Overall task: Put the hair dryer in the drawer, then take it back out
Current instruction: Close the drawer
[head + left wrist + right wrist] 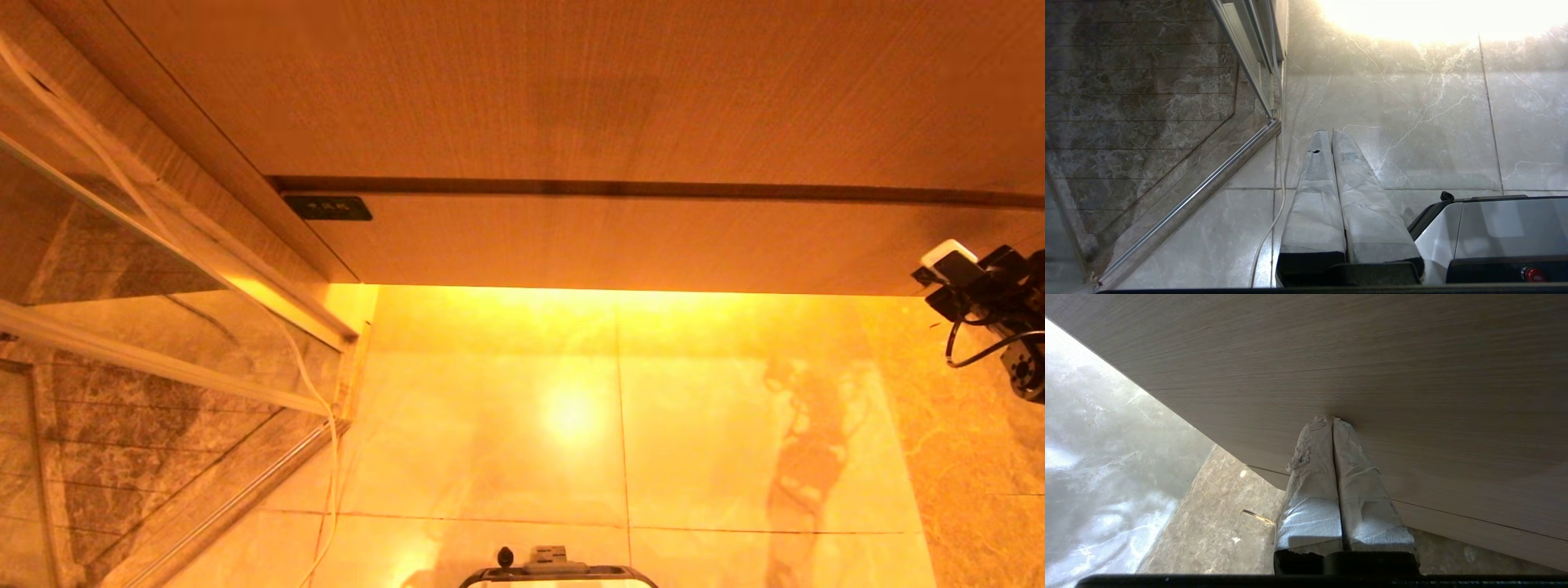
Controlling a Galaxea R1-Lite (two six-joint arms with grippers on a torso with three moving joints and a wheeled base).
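While fronted shut: one drawer (620, 241) | two end effectors (both closed)

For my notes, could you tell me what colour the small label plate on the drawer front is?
Dark, near black, on the light-wood drawer; the label plate shows best in the head view.

**Warm glow under a wood vanity, marble tile below**

A wood-grain cabinet front (522, 82) fills the far part of the head view. Strong amber light spills from beneath the cabinet onto glossy marble floor tiles (718, 425), leaving a bright round reflection (569, 412) on the polished surface. Thin grout lines cross the pale, veined tiles. To the left stands a glass shower partition (98, 245) in a metal frame, its rail (1188, 200) running diagonally along the floor. Behind the glass lies darker grey-brown marble (1126, 102). A thin white cable (331, 457) hangs beside the frame.
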